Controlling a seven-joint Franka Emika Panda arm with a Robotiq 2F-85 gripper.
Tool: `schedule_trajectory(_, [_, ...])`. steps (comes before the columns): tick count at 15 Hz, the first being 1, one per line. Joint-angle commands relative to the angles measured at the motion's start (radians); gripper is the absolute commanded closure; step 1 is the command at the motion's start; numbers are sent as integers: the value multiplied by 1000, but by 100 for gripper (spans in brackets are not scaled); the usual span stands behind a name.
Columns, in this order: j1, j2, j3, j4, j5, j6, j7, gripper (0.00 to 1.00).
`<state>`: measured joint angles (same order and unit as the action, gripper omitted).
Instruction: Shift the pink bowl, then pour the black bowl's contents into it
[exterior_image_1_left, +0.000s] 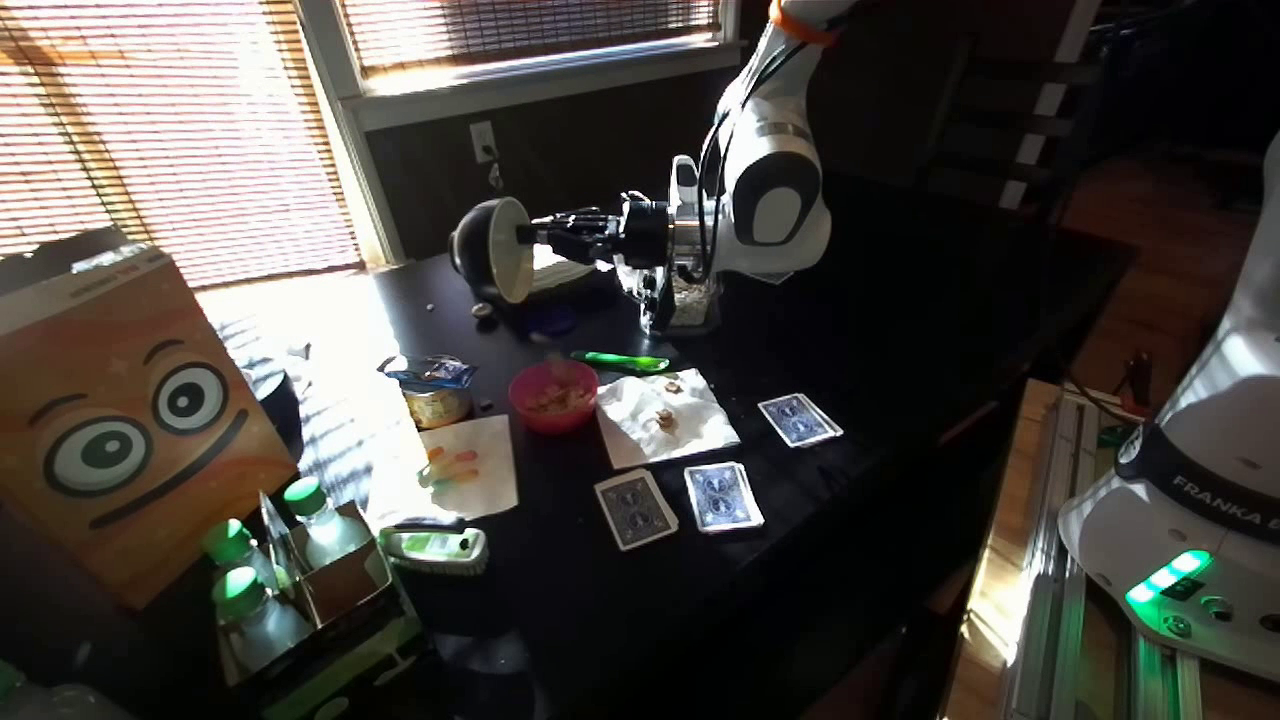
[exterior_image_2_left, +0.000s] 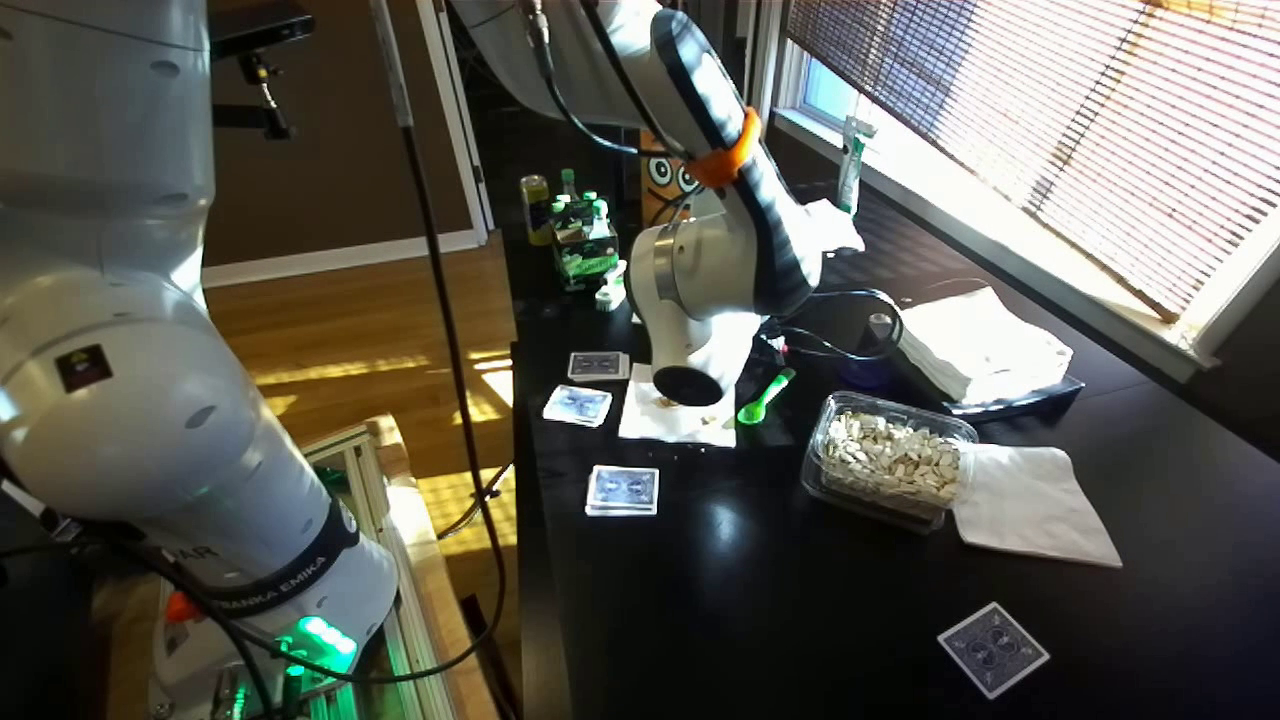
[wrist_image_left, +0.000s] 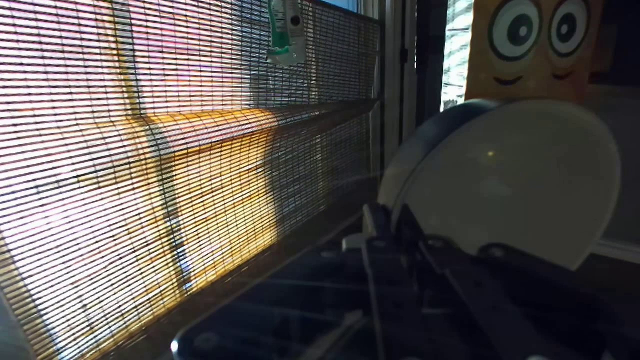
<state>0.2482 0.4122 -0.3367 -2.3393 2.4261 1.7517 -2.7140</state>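
In an exterior view, the end effector (exterior_image_1_left: 530, 234) is clamped on the rim of the black bowl (exterior_image_1_left: 492, 252), holding it over the surface (exterior_image_1_left: 590, 590) at the upper centre of the frame, tipped well onto its side with the pale inside facing right. Below it, left of centre, the pink bowl (exterior_image_1_left: 550, 424) stands upright with pale pieces (exterior_image_1_left: 562, 399) inside; light smears near its upper rim are too blurred to identify. A green spoon (exterior_image_1_left: 620, 361) lies near it to the upper right, a napkin (exterior_image_1_left: 690, 435) lies just beside it on the right, and a can (exterior_image_1_left: 437, 408) with a blue packet (exterior_image_1_left: 445, 374) on top stands to the left. In the wrist view, the black bowl takes up the right of the frame, in front of an orange box (wrist_image_left: 534, 70) at the upper right. In an exterior view, a clear container (exterior_image_2_left: 868, 508) of flat pale bits (exterior_image_2_left: 890, 460) stands right of centre.
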Motion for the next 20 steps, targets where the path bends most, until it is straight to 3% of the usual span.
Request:
schedule_trajectory(1, [22,-2,-23,-9,-6,-32,-27,98])
schedule_trajectory(8, [22,-14,-16,-15,-8,-19,-27,98])
schedule_trajectory(14, [42,-77,-20,-26,-38,120,-11,98])
schedule_trajectory(15, [-44,-102,69,-21,-66,188,-30,98])
schedule_trajectory(20, [-84,-188,148,-22,-128,431,16,98])
